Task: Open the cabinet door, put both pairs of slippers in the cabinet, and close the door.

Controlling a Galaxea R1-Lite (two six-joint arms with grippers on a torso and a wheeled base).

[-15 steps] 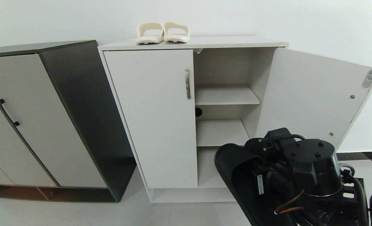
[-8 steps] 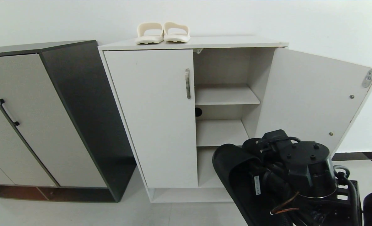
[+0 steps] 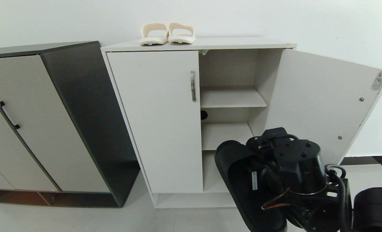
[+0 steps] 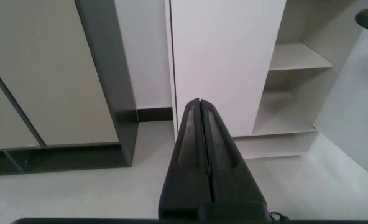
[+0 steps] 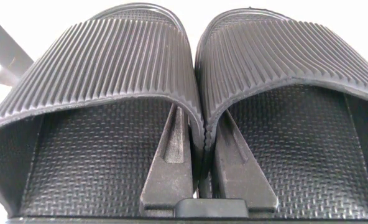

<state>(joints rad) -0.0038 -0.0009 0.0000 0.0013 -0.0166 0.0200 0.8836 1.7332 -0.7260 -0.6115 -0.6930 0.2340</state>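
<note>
Right gripper (image 5: pixel 200 117) clamped on inner straps of black ribbed rubber slipper pair (image 3: pixel 242 174); toes point 11 o'clock toward white cabinet's open middle shelf (image 3: pixel 226 135), near. Left gripper (image 4: pixel 200 106) pressed together, farther back.

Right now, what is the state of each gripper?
Left gripper: closed, holding nothing.
Right gripper: closed on the pair of black slippers.

A dark-sided cabinet (image 3: pixel 81 122) with a black handle (image 3: pixel 8 115) stands against the white wall (image 3: pixel 339 22).
</note>
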